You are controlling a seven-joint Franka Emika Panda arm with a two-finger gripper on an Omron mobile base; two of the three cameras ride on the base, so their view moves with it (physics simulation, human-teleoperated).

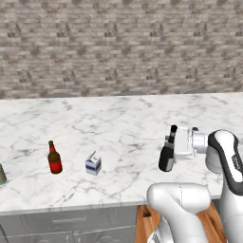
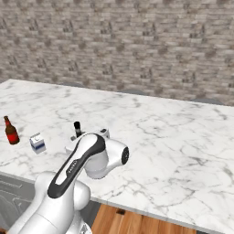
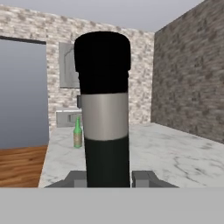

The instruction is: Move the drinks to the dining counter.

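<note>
My gripper [image 1: 172, 144] is shut on the neck of the tall black wine bottle [image 1: 166, 156], which stands slightly tilted at the near right of the dining counter [image 1: 123, 123]. Whether its base touches the marble I cannot tell. In the hand view the bottle's neck [image 3: 105, 109] fills the middle, and the gripper [image 3: 108, 177] has a fingertip pressed on each side. The red-brown beer bottle [image 1: 54, 159] and the blue-and-white milk carton [image 1: 93, 164] stand upright to the left. The green bottle [image 1: 2, 174] stands at the counter's far left edge, and also shows in the hand view [image 3: 78, 133].
A brick wall [image 1: 118, 42] runs behind the counter. Grey drawer fronts [image 1: 66, 223] sit under its near edge, with wooden floor [image 1: 144, 223] beside my base. The right half of the marble [image 2: 183, 137] is bare.
</note>
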